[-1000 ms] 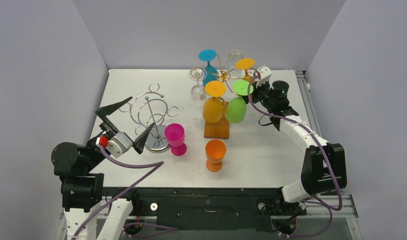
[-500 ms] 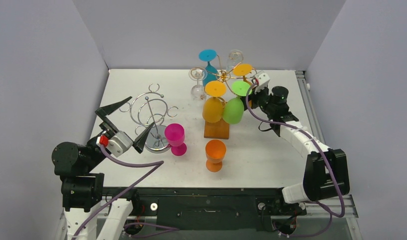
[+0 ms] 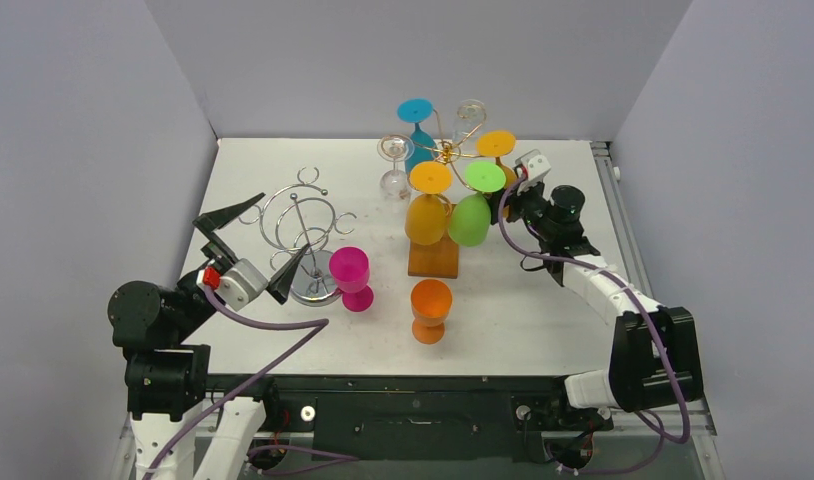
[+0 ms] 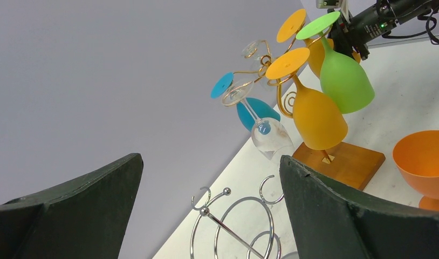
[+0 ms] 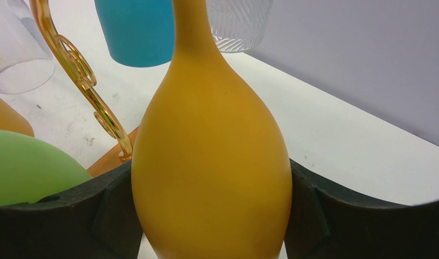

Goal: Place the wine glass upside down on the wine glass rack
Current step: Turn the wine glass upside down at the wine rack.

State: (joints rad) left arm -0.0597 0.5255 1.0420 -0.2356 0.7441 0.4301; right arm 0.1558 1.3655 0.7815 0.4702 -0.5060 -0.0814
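The gold wire wine glass rack stands on a wooden base at the table's back middle. A blue glass, two clear glasses, a yellow-orange glass and a green glass hang upside down on it. My right gripper is shut on the bowl of another yellow-orange glass, held upside down at the rack's right side with its foot up beside a gold arm. My left gripper is open and empty above the silver rack.
A silver spiral wire rack stands at the left, also in the left wrist view. A pink glass and an orange glass stand upright on the white table in front of the racks. Grey walls enclose the table.
My right gripper has moved a little right and toward the near edge with the yellow-orange glass, shifting its foot right beside the green glass's foot. The left arm has barely moved.
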